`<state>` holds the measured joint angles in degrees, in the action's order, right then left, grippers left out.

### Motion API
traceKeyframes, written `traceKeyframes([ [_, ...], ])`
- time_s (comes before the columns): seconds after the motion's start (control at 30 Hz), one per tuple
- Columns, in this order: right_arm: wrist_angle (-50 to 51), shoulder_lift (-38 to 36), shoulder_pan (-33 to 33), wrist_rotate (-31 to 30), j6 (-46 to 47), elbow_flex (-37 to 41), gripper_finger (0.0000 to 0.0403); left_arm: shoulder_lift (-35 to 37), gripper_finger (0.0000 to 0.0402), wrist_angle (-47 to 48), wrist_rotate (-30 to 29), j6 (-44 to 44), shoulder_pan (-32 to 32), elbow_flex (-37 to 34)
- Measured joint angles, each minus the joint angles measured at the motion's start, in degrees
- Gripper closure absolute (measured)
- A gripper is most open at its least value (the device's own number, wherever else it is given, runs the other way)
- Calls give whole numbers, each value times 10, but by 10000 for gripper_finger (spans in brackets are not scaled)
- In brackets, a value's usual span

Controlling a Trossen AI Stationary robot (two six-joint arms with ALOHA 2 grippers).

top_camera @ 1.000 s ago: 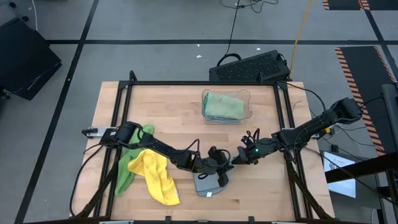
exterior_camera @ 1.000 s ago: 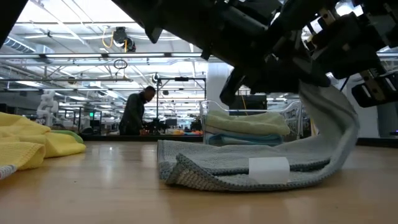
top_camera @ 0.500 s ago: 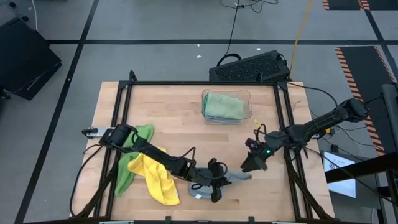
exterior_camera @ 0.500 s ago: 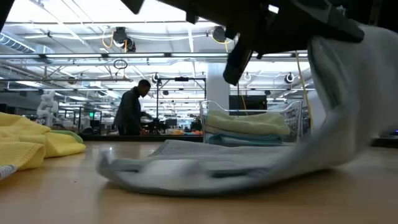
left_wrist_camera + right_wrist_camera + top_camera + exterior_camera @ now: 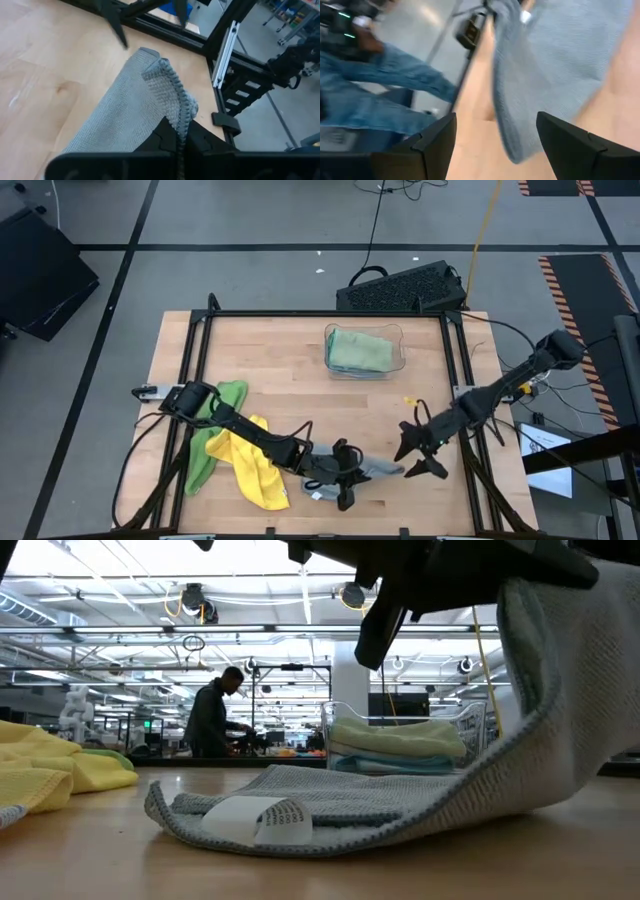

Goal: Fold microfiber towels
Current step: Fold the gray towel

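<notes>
Light wood table (image 5: 280, 360) with a black frame, centre of the high view, on a grey floor crossed by dark tape lines. Black keyboard-like unit (image 5: 400, 288) sits just beyond the table's top edge; striped hazard tape (image 5: 580, 290) at upper right.

Left gripper (image 5: 345, 480) is low centre, fingers pinched together on the edge of the grey towel (image 5: 375, 469), which lies near the bottom edge of the table and rises on one side toward the gripper in the low view. White label (image 5: 258, 820) shows on its near fold.

Right gripper (image 5: 418, 457) is just right of that towel, fingers spread apart, holding nothing.

Yellow towel (image 5: 248, 462) is crumpled at lower left, overlapping a bright green towel (image 5: 208, 442) under the left arm. Clear bin (image 5: 365, 350) at upper centre holds folded towels, sage green one (image 5: 360, 350) on top.

Low view: big hall behind, ceiling lights, racks, a person (image 5: 212, 720) standing at a bench. Right wrist view shows blue-trousered legs (image 5: 380, 95) beside the table
</notes>
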<state>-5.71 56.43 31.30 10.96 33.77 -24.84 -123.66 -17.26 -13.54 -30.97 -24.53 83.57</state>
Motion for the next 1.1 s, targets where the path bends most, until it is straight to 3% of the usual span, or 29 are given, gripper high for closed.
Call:
traceKeyframes([
  [0.3, 24, 54, 80, -180, -33, 0, 147, 1, 397, -6, 0, -26, 0, 0],
  [0.57, 21, 99, 116, -247, -34, 0, 167, 1, 397, -6, 0, -39, 0, 0],
  [0.73, 13, 104, 133, -274, -30, 0, 228, 1, 396, -6, 0, -48, 0, 0],
  [1.03, -39, 104, 135, -273, -25, 0, 382, 1, 397, -6, 0, -56, 6, 0],
  [1.1, -44, 104, 135, -272, -17, 0, 395, 1, 396, -6, 0, -56, 8, 0],
])
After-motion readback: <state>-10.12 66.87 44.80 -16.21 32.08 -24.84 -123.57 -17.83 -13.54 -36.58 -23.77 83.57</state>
